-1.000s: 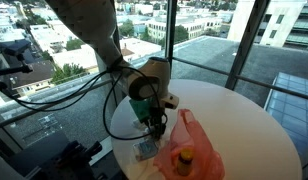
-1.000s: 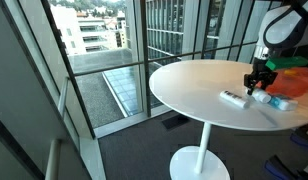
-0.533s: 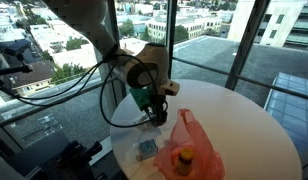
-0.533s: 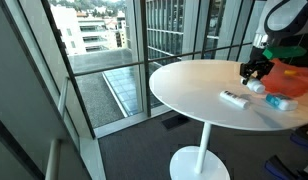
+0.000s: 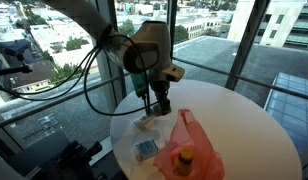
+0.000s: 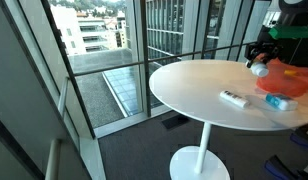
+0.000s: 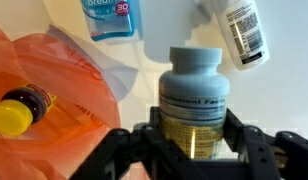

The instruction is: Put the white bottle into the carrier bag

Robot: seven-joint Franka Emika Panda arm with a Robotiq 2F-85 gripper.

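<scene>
Claw (image 7: 197,138) clamped on the white bottle (image 7: 197,95). Over the last second the claw has lifted the bottle clear of the tabletop (image 5: 244,130), and it now hangs just beside the orange carrier bag (image 7: 64,75). The grasp appears secure. Carrying the bottle over the bag's mouth and releasing it remain.
</scene>
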